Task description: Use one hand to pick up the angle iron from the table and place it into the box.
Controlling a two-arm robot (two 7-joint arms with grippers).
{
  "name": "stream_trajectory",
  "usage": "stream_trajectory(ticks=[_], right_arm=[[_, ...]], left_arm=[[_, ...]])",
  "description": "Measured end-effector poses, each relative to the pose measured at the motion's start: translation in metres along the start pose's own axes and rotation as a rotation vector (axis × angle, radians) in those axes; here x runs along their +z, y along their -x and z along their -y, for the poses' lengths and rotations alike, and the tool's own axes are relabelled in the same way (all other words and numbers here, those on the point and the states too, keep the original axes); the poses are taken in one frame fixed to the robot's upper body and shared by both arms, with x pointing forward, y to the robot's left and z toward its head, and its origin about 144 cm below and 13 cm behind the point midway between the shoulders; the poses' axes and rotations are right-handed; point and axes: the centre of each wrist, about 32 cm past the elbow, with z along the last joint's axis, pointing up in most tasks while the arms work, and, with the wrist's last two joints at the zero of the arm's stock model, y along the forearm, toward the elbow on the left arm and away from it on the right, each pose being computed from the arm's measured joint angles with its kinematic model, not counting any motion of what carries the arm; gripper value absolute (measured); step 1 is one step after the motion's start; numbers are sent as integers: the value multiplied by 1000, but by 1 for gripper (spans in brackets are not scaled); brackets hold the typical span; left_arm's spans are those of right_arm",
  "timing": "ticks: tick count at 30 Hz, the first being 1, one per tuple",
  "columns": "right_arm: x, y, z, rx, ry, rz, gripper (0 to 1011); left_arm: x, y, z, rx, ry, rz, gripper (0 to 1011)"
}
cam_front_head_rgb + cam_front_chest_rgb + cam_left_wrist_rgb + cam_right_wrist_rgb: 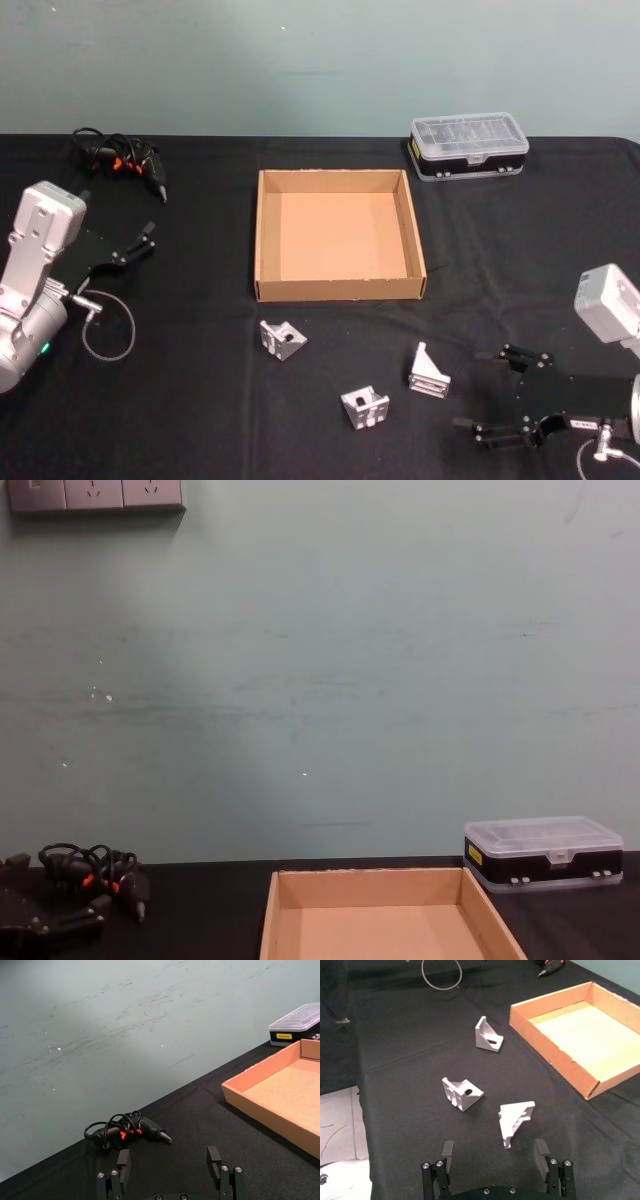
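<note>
- Matte black counter (200, 420): wide bare stretches on both sides.
- One shallow cardboard box (338, 290), low walls, mid-counter.
- My right jaws are spread apart, low at the front right; my left jaws are apart too, by the left edge.
- Three silvery angled metal brackets (282, 339) (365, 407) (428, 372) lie spaced out on the counter, just before the box.

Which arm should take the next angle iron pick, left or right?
Right. The right gripper is open, close to the nearest angle iron. The left gripper sits far left near the cabled tool, away from all three.
</note>
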Motion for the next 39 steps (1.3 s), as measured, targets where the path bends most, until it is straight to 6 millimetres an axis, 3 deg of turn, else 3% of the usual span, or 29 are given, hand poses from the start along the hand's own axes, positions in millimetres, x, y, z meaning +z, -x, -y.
stream_trajectory(ticks=[23, 39], right_arm=[[3, -2, -34, 8, 11, 22, 1000], [-2, -3, -43, 4, 19, 10, 1000]], left_arm=[[0, 0, 0, 0, 0, 0, 1000], [0, 0, 0, 0, 0, 0, 1000]])
